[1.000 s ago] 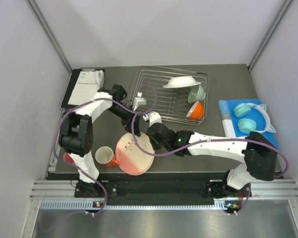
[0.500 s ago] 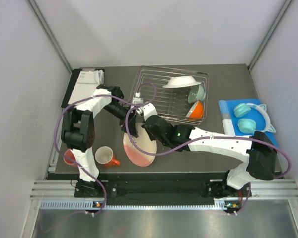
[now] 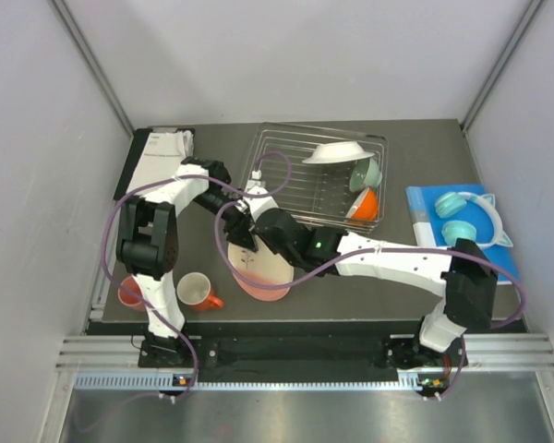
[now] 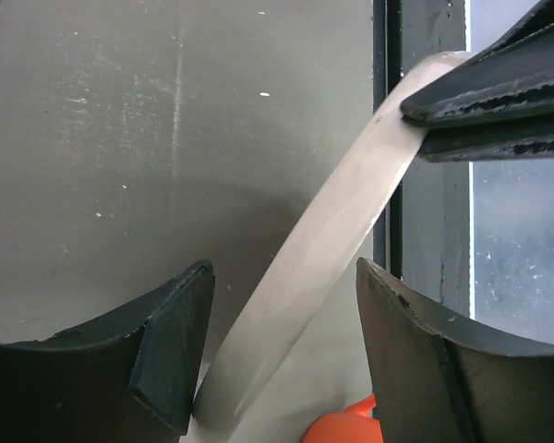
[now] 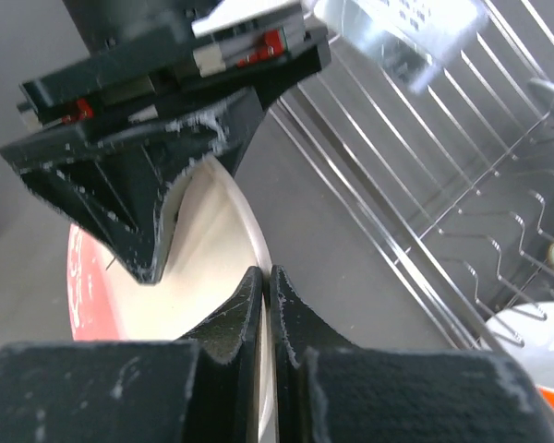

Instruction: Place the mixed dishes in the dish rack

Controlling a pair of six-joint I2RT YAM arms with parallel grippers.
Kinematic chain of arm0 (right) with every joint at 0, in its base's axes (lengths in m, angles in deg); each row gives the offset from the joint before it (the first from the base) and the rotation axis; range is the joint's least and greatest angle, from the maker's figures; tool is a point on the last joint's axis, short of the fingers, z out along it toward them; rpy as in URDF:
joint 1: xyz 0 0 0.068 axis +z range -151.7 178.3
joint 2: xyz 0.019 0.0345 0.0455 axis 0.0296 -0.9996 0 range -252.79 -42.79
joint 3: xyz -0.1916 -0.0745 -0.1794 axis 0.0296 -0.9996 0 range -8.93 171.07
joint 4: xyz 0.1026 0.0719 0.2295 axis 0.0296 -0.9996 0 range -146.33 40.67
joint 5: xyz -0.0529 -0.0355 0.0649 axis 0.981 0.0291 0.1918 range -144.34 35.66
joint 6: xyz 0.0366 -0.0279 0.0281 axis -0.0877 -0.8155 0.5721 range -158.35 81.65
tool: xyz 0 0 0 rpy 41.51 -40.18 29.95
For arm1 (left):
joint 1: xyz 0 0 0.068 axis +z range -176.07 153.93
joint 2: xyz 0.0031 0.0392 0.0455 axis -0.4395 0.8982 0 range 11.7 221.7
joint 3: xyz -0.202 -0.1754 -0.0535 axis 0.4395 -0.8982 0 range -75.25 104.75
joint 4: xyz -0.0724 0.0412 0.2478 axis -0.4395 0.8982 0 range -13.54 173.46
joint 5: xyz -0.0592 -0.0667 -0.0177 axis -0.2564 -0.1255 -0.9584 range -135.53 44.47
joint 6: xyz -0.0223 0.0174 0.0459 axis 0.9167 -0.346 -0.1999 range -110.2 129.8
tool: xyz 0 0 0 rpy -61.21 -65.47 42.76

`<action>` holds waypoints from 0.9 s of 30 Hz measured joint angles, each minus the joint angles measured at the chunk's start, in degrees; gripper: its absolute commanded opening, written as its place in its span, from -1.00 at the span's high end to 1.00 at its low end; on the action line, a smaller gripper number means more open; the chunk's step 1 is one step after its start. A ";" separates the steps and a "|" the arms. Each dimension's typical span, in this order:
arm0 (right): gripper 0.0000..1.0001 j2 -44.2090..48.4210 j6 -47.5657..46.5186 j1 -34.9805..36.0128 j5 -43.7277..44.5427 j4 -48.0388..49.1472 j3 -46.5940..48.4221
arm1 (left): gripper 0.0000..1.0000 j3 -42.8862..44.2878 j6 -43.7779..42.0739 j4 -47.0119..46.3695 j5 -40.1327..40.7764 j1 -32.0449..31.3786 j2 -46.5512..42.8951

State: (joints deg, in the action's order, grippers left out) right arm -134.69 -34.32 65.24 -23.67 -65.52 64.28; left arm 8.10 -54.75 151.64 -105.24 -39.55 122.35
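The pink-and-cream plate [image 4: 351, 203], tilted up near the dish rack [image 3: 286, 166], is clamped at its rim by the right gripper [image 5: 263, 286] and straddled by the left gripper [image 4: 277, 305], jaws unclosed; a handover is judged in hand, needing the left closed next.

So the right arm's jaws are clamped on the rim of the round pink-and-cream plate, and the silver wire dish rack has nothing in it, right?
Not quite. The silver wire dish rack is not empty: the top external view shows a white bowl, a mint green bowl and an orange cup in it. The right jaws are indeed clamped on the round pink-and-cream plate at its rim.
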 measured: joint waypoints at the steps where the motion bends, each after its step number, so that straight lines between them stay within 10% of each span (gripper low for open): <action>1: 1.00 -0.50 -0.63 -0.17 0.17 0.33 0.42 | -0.31 -0.02 -0.35 0.00 -0.04 0.00 0.00; 7: 1.00 -2.23 -3.85 -1.55 0.48 0.87 1.64 | -0.14 -0.70 -1.36 -0.15 -0.02 0.22 -0.04; 10: 1.00 -2.93 -5.55 -2.80 1.03 2.16 1.79 | 0.28 -1.33 -1.29 -0.17 -0.09 0.26 -0.59; 12: 1.00 -3.28 -6.45 -3.78 1.51 4.37 2.29 | 1.00 -1.84 -0.55 -0.04 -0.68 0.24 -0.94; 27: 0.87 -2.47 -7.45 -6.05 4.13 9.35 4.44 | 1.00 -0.63 3.04 0.22 3.10 0.50 -3.58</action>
State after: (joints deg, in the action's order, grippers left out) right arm -137.16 -41.77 59.19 -19.54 -56.16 68.72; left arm 7.47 -51.72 151.86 -102.13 -39.05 118.77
